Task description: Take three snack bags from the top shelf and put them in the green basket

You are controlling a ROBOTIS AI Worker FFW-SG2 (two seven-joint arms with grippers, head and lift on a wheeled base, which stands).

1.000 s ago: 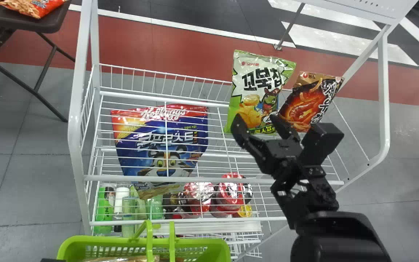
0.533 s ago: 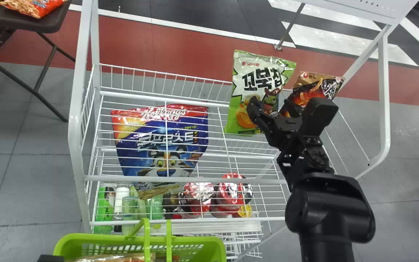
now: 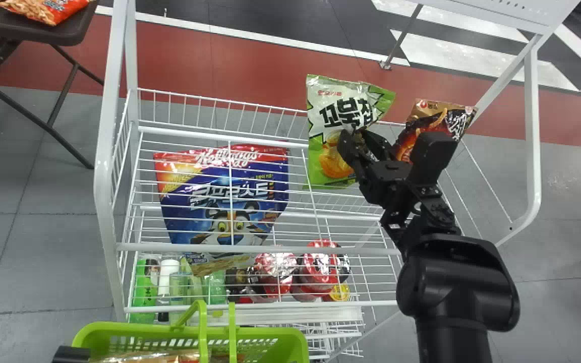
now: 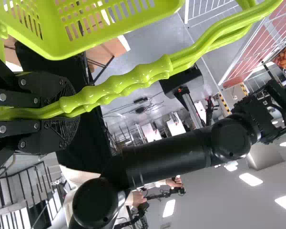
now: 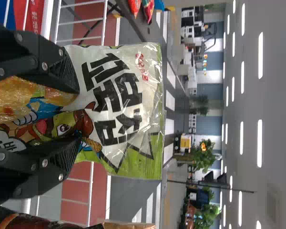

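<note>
My right gripper [image 3: 357,138] is shut on the front of the green and white snack bag [image 3: 338,106] at the top shelf. In the right wrist view this bag [image 5: 133,100] bulges between the two fingertips of the right gripper [image 5: 78,112]. Close on its right stands the dark red and brown snack bag [image 3: 429,121]; a large blue bag [image 3: 225,201] lies on the left. At bottom left is my left gripper [image 3: 71,354], beside the green basket [image 3: 89,335]. The left wrist view has the left gripper [image 4: 70,109] shut on the basket's handles [image 4: 128,82]. A gold-coloured bag [image 3: 154,358] lies inside the basket.
White posts [image 3: 103,166] and wire rails [image 3: 270,247] frame the shelf. Lower down are bottles [image 3: 168,275] and red-lidded cups [image 3: 321,267]. A dark table [image 3: 38,30] with other bags stands at top left.
My right gripper first moved forward over the shelf, then slightly left as it took hold of the green and white bag, which shifted left. The basket moved slightly left.
</note>
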